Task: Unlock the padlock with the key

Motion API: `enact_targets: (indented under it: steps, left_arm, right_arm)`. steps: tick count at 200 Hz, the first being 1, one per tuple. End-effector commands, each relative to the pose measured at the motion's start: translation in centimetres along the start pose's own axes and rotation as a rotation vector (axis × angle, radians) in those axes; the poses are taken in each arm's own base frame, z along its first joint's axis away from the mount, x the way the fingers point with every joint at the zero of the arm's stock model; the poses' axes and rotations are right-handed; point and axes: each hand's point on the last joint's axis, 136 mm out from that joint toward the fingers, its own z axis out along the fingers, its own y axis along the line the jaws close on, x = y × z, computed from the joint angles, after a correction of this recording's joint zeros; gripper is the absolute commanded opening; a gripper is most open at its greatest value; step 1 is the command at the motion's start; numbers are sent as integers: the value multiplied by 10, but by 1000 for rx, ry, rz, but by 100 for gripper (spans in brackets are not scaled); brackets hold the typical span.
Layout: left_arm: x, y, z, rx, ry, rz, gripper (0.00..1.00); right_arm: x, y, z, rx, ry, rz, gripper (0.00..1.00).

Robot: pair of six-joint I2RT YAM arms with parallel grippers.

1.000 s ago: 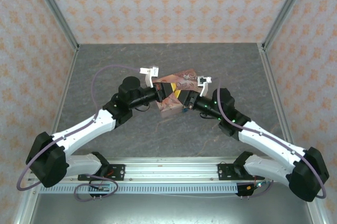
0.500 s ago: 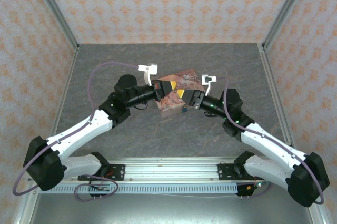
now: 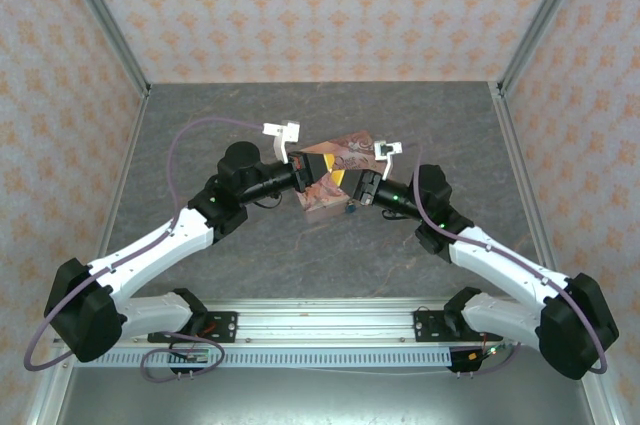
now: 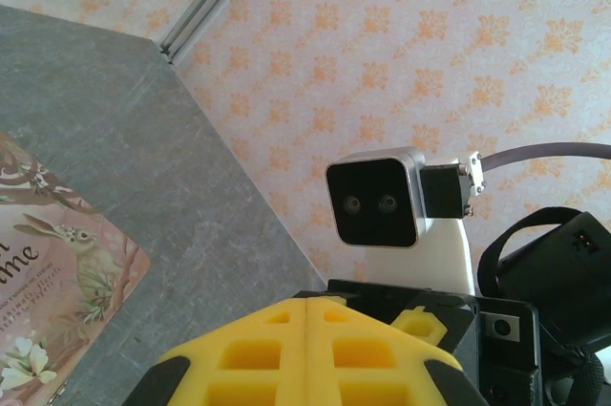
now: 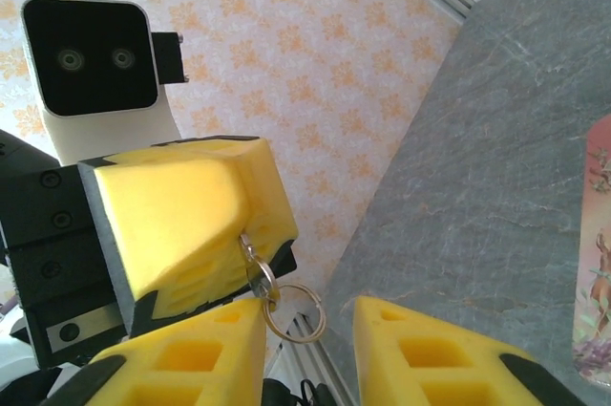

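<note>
My left gripper [image 3: 322, 167] hovers over the pink illustrated box [image 3: 345, 150], and its yellow fingers [image 4: 307, 330] are pressed together. In the right wrist view these fingers [image 5: 181, 215] pinch the key [image 5: 250, 255], whose blade is hidden between the pads; a key ring [image 5: 294, 310] dangles from it. My right gripper [image 5: 310, 353] is open just under the ring, which hangs between its two fingers. The tiny blue padlock [image 3: 350, 209] lies by the box's near edge, below my right gripper [image 3: 352, 185].
The box rests on the grey table [image 3: 200, 125], with patterned walls on three sides. The box's rabbit artwork [image 4: 57, 272] shows at the left of the left wrist view. The right arm's wrist camera [image 4: 374, 203] faces my left gripper at close range.
The left gripper has settled with the key. The right gripper has pulled back slightly, then come in again towards the left gripper's tip.
</note>
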Motion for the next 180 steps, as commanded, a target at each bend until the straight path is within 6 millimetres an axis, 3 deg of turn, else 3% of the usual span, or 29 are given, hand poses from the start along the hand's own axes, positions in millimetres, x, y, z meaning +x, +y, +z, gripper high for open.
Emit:
enact_targets:
  steps: [1, 180]
  left_arm:
    - [-10, -18, -2, 46, -12, 36, 0]
    - [-7, -18, 4, 57, 9, 37, 0]
  right_arm:
    - [-19, 26, 0, -67, -54, -50, 28]
    - [-22, 32, 4, -87, -47, -46, 23]
